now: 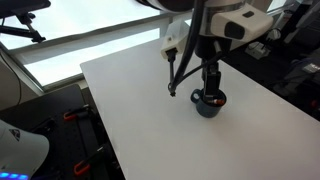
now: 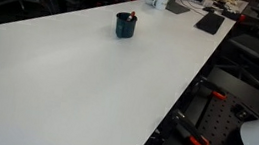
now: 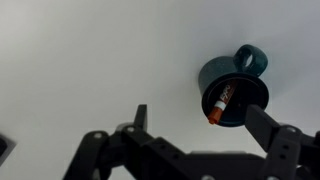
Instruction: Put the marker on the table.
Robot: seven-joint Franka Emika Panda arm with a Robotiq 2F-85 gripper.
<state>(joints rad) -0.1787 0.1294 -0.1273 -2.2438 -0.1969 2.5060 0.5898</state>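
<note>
Dark teal-blue mug (image 3: 214,72), white table (image 3: 90,50), orange-brown marker (image 3: 221,102) with orange-red tip.

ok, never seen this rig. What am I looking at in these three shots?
This is one robot arm with a two-finger gripper. Two pictures come from cameras standing outside the robot. The third comes from a camera on its wrist, looking down past the fingers. A dark blue mug stands on the white table, and a marker with a reddish end sits inside the mug. The gripper hangs above the mug, open, and holds nothing.
</note>
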